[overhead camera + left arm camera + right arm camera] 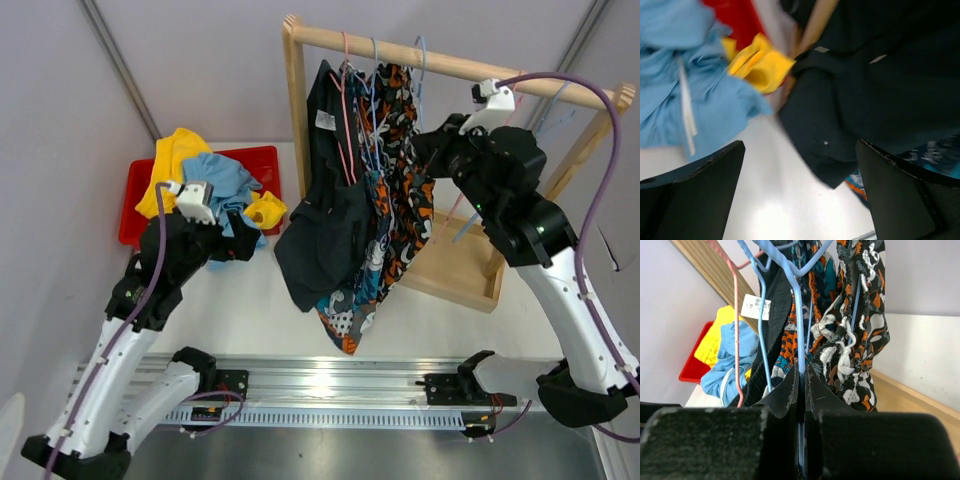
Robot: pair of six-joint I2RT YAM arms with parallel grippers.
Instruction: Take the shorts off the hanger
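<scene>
Right gripper (802,380): pads pressed together on the vertical wire of the blue hanger (799,315), among the hanging garments.

Left gripper (800,150): fingers spread apart, nothing between them. It hovers over the table (250,300) at the 6 o'clock edge of the red bin (262,160), near the lower hem of the black shorts (330,225).

Shorts on the wooden rack (295,110):
- The black shorts, white label near the waistband, hang at the 9 o'clock end of the group, with a pink hanger (736,330) beside them.
- The patterned shorts (405,190) hang just beside them at 3 o'clock, touching them. Their hem reaches lower, toward 6 o'clock.

Shorts off the rack:
- The yellow shorts (170,160) and the blue shorts (225,180) lie heaped together in the red bin, at 9 o'clock of the rack
</scene>
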